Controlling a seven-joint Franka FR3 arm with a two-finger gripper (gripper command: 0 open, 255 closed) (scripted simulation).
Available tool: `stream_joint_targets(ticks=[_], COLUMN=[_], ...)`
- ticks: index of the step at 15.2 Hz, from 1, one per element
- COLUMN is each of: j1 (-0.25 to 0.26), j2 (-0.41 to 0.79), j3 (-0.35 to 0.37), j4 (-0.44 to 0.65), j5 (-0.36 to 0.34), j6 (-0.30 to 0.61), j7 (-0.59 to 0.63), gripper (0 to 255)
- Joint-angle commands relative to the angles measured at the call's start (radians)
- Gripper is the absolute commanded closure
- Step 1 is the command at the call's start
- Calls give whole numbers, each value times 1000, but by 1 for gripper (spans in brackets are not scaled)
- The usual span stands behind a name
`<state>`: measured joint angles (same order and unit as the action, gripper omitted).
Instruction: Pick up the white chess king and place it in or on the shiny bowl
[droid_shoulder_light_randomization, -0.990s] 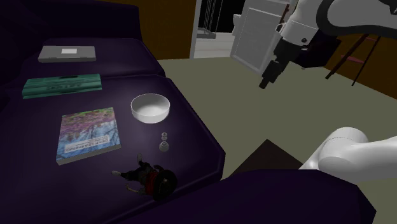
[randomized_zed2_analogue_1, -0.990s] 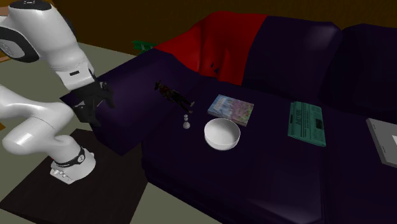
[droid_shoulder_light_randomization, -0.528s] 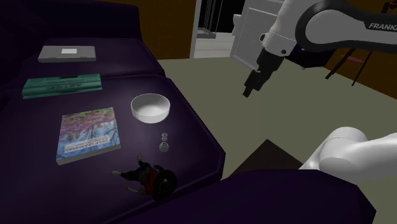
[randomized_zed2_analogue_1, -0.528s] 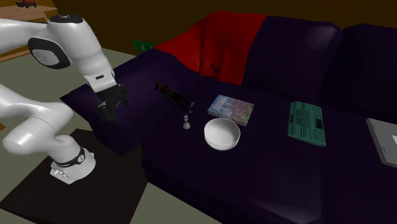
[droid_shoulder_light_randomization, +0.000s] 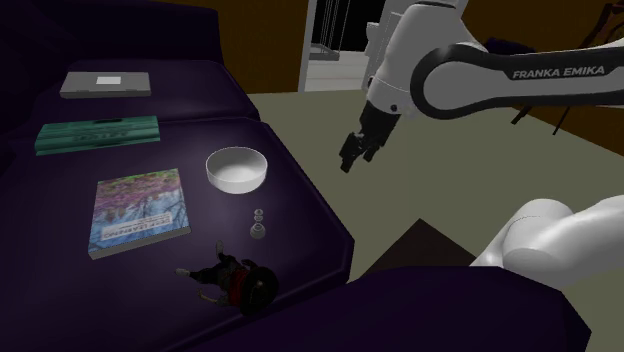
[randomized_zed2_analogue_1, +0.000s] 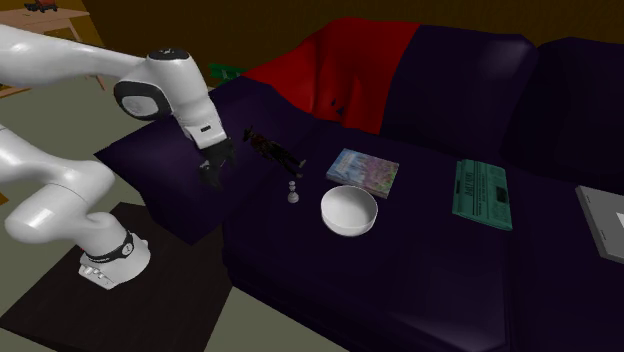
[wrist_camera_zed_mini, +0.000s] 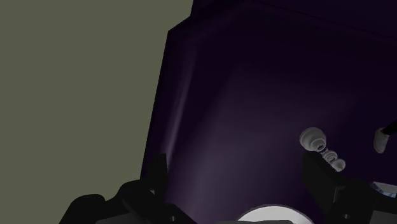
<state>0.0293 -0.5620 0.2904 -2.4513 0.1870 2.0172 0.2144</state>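
The king (droid_shoulder_light_randomization: 258, 225), a small pale piece, stands upright on the sofa (droid_shoulder_light_randomization: 300, 215) seat. In the shoulder view it is at about 5 o'clock from the white bowl (droid_shoulder_light_randomization: 237, 168), near it but not touching. A dark toy (droid_shoulder_light_randomization: 232, 280) lies at 6 o'clock from the king, and a colourful book (droid_shoulder_light_randomization: 138, 210) lies at 9 o'clock, well apart.

The gripper (droid_shoulder_light_randomization: 350, 160) hangs in the air off the sofa's edge, over the floor (droid_shoulder_light_randomization: 450, 160), at roughly 2 o'clock from the king in that view. It holds nothing. In the wrist view the fingers (wrist_camera_zed_mini: 156, 175) are spread wide, and the king sits close by the far finger rather than between the two.

By my reading, the approach is under way and no grasp has begun.

The king should be light and rigid, with a smooth turned surface that could slip under a loose pinch. It is tall for its narrow base and stands on a cushion (a soft footing), so a nudge from one finger would likely topple it. The sensible hold is on the stem, above the base and below the crown, with the fingers coming down on both sides at once. The crown is too small and knobbly for a sure hold.
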Motion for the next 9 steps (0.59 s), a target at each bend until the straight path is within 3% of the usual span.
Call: stream_joint_targets(ticks=[1, 9], j1=[1, -20], j2=[62, 343], j3=[41, 194], j4=[17, 130], j5=[4, -69], j6=[56, 247], j7=[46, 256], gripper=[0, 0])
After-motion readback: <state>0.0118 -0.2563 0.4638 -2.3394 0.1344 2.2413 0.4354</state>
